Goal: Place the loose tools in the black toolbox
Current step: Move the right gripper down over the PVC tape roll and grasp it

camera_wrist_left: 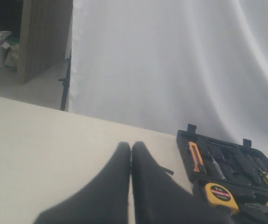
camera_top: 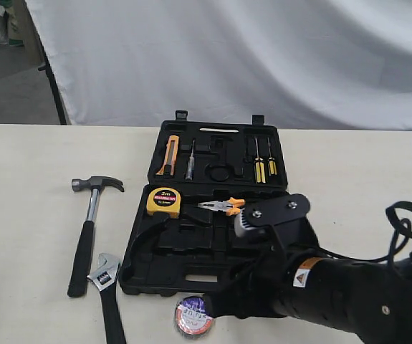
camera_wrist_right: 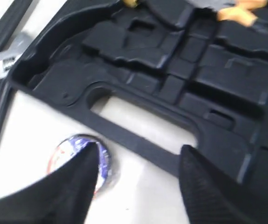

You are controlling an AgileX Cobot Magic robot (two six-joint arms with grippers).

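Tape roll (camera_wrist_right: 72, 150) beside right gripper (camera_wrist_right: 140, 151)

The wrench (camera_top: 109, 295) is cut off by the exterior view's bottom edge, and the right arm (camera_top: 356, 294) hides a toolbox (camera_top: 184, 247) corner.

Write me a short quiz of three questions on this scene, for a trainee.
1. True or false: the hammer and the wrench lie on the table, outside the toolbox.
2. Which loose tool lies nearest to the right gripper? A. hammer B. wrench C. tape roll
3. Fill in one word: the left gripper is ____ (open or shut).
Key: 1 true; 2 C; 3 shut.
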